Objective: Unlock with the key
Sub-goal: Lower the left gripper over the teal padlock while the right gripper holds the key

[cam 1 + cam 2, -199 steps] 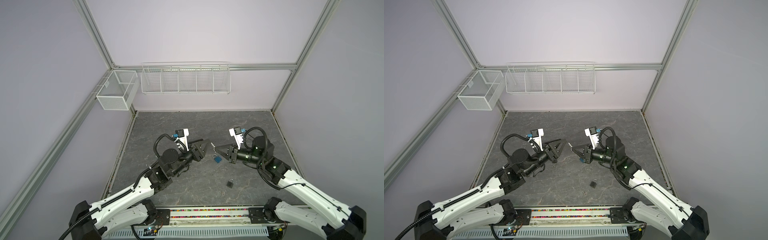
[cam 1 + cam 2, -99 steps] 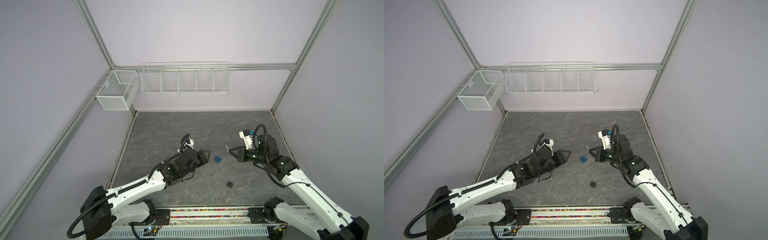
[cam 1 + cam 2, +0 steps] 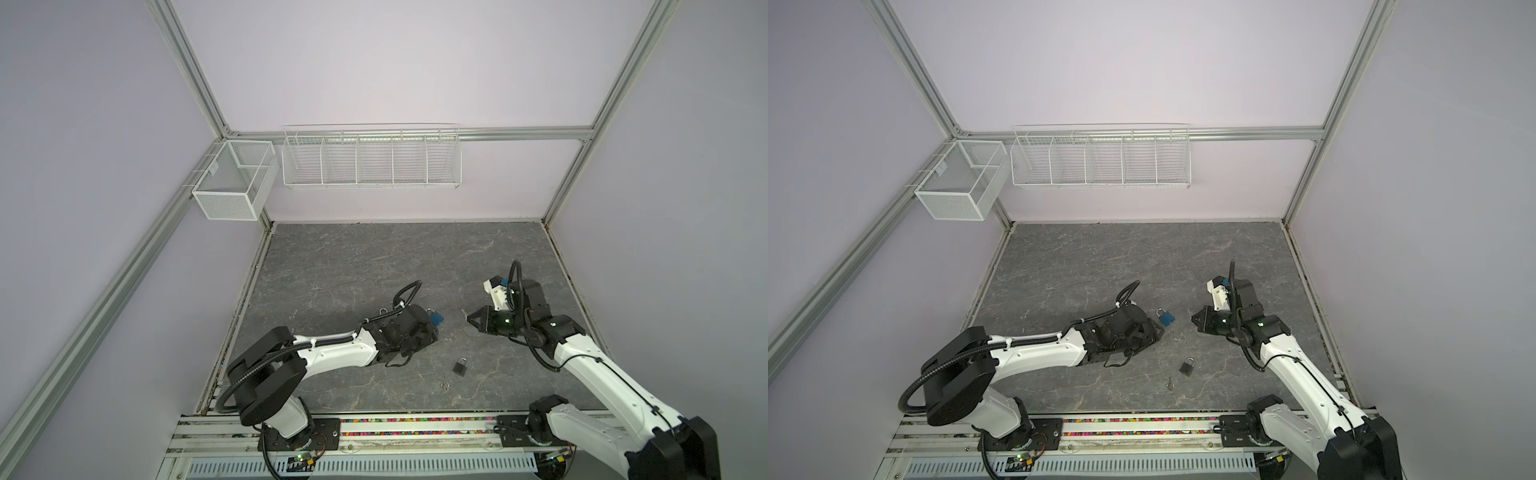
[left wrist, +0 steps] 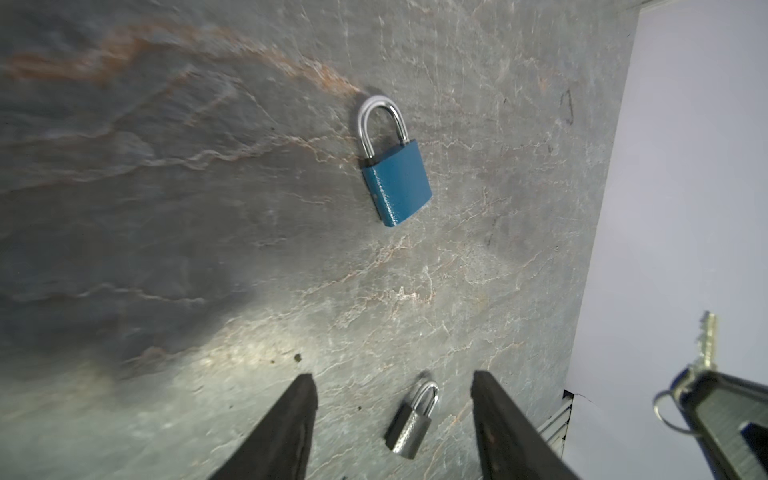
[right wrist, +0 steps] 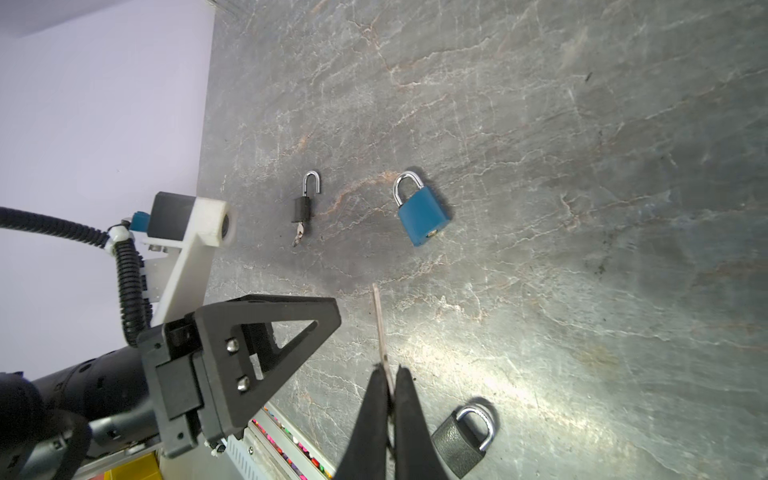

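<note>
- My left arm (image 3: 332,353) lies stretched low over the bench (image 3: 374,257) in the lower middle of both top views. Its pincer (image 4: 392,375) stands apart and holds nothing.
- My right arm (image 3: 582,361) is bent right of centre, and its pincer (image 5: 389,374) is clamped on the key (image 5: 380,324).
- The key is a thin, flat silver blade. Its long axis runs at a steep angle to the black tips, pointing up and slightly left, not toward the blue padlock (image 3: 436,319).
- That padlock has a square body and a shiny steel shackle. It lies flat on the veined grey bench beside the left pincer.
- A dark padlock (image 3: 460,366) lies lower in frame.
</note>
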Motion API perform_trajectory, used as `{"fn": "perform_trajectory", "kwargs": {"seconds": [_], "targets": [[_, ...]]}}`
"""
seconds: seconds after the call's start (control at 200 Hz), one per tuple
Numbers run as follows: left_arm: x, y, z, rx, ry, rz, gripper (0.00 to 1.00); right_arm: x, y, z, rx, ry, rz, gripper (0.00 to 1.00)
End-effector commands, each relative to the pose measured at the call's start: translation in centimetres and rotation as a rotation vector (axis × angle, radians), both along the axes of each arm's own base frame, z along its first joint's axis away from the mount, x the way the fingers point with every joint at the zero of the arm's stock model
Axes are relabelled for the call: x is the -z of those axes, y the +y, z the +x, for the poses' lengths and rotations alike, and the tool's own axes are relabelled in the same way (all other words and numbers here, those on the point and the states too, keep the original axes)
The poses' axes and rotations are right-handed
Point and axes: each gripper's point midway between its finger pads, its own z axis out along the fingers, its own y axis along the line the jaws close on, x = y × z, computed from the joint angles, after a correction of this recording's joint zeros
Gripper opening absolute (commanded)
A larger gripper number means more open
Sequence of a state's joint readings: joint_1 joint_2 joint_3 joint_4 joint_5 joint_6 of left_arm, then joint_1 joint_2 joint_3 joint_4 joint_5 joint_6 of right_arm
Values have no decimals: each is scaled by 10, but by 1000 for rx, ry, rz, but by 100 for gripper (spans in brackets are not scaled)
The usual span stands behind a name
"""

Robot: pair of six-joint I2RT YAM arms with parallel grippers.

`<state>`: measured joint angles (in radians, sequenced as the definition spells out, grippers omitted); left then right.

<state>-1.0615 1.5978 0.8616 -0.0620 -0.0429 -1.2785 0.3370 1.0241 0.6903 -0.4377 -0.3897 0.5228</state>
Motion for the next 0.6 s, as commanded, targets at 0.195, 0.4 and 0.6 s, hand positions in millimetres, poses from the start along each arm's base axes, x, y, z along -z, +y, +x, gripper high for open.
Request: {"fn": "perform_trajectory", "kwargs": {"seconds": [0.195,0.4,0.6], "targets": [[9,-23,23,-33,-7,87,61,12,-8,-2,12,31,0,6],[27,-20,36,-67,11,211,62,13,-18,-1,51,28,12,6],[37,-28,44,-60,21,243,62,12,-21,-1,50,29,15,6]]}}
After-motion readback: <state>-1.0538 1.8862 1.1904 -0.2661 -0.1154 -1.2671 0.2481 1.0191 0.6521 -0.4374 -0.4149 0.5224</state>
